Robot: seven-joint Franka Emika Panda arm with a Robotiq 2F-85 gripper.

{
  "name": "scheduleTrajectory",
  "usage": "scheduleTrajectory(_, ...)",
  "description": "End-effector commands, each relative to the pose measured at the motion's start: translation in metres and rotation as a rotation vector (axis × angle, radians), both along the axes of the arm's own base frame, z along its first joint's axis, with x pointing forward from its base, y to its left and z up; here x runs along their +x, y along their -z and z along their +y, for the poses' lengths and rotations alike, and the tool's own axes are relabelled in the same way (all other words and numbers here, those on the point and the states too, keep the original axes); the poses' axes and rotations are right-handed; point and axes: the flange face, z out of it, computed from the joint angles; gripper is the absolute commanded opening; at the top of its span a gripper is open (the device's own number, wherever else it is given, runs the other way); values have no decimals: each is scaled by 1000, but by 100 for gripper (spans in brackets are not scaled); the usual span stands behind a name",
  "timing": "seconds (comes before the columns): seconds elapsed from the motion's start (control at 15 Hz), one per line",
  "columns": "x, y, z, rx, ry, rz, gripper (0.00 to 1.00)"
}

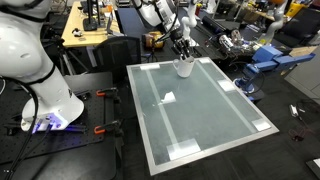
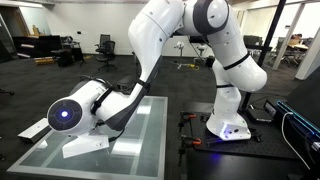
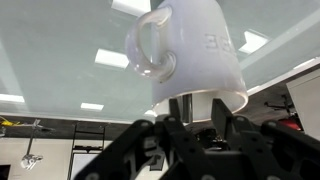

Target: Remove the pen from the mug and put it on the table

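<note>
The white mug stands near the far edge of the pale grey-green table. My gripper hangs tilted over it. In the wrist view, which stands upside down, the mug fills the middle with its handle to the left. The gripper's two fingers reach into the mug's mouth and stand apart, open. The thin dark pen shows between them, close to one finger. In an exterior view the arm hides the mug and gripper above the table.
The white robot base stands beside the table, also seen in an exterior view. A wooden desk and cluttered benches with blue gear lie behind. A small white patch marks the table top.
</note>
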Motion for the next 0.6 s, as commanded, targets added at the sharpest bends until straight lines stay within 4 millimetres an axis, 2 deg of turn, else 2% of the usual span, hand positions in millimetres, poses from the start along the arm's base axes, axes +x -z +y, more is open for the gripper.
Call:
scheduleTrajectory(0.0,8,0,-5,26,20,-7,41)
scheduleTrajectory(0.53,15,3,-14,40,32,-4,43)
